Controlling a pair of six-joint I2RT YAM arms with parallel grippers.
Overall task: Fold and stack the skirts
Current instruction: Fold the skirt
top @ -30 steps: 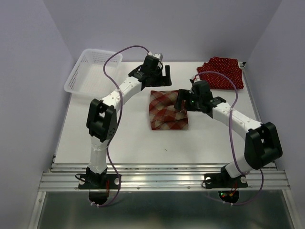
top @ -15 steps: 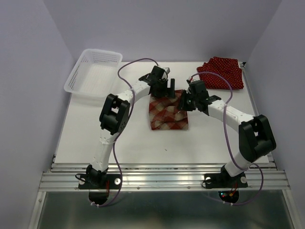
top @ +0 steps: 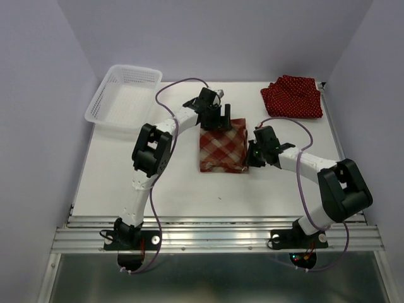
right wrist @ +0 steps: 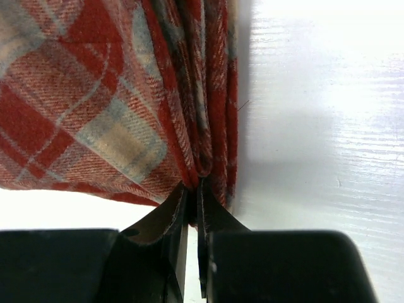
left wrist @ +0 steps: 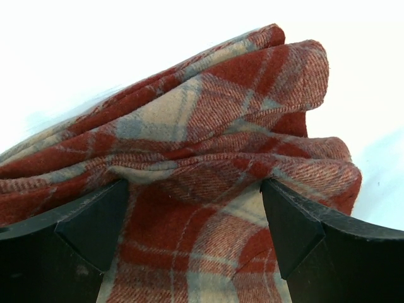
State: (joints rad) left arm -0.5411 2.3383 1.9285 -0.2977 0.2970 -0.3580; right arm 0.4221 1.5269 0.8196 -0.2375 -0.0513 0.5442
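Red plaid skirt (top: 222, 150) was newly pinched at its right edge by the right jaws, left jaws gaping, ready to fold.

claw (right wrist: 193, 197) pinching plaid skirt (right wrist: 95, 95) edge, white table (right wrist: 315, 95)

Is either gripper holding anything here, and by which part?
The right gripper pinches the plaid skirt by its right edge. The left gripper straddles the far edge, open, holding nothing.

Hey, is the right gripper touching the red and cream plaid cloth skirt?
Touching. The right wrist view shows the right gripper pinched shut on the folded edge of the red-and-cream plaid cloth skirt, layers caught between its jaws.
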